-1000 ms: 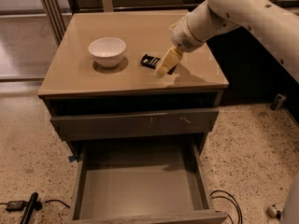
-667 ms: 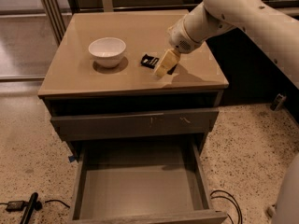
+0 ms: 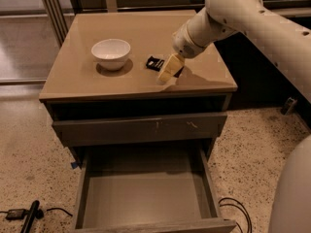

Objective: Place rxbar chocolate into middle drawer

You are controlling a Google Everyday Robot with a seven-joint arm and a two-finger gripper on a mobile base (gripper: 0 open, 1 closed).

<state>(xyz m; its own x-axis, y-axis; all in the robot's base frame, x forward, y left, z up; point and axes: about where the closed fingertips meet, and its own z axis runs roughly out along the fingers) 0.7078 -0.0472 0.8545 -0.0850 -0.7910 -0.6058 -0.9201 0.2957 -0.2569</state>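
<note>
A white, jointed robot arm [image 3: 252, 18] reaches in from the upper right and angles down over a low cabinet with a smooth tan top [image 3: 141, 30]. At its end, the pale yellow two-finger gripper [image 3: 166, 72] points down and to the left, with its tip at or just above the tan surface near the front edge. This view does not show whether the gripper is parted or closed. The rxbar chocolate [image 3: 154, 62], a small flat black wrapped bar, lies on the tan top right by the gripper; the gripper covers its middle, so whether the two touch cannot be told. A round white ceramic bowl [image 3: 111, 52] stands upright further left on the same surface, apart from the bar. Below the top runs a dark open slot, and under it sits a closed grey drawer front with pale scratches [image 3: 121, 129]. Beneath that, the middle drawer [image 3: 146, 198], a wide grey-wood box with a plain grey floor and thin side walls, is pulled well out toward the camera and holds nothing visible. A scrap of blue tape [image 3: 74, 165] shows at the cabinet's left leg. On the speckled stone floor [image 3: 29, 144], a black stick-like object with a cord [image 3: 30, 216] lies at the lower left, and a looped black cable [image 3: 236, 208] lies at the lower right, next to the robot's white body [image 3: 294, 193].
</note>
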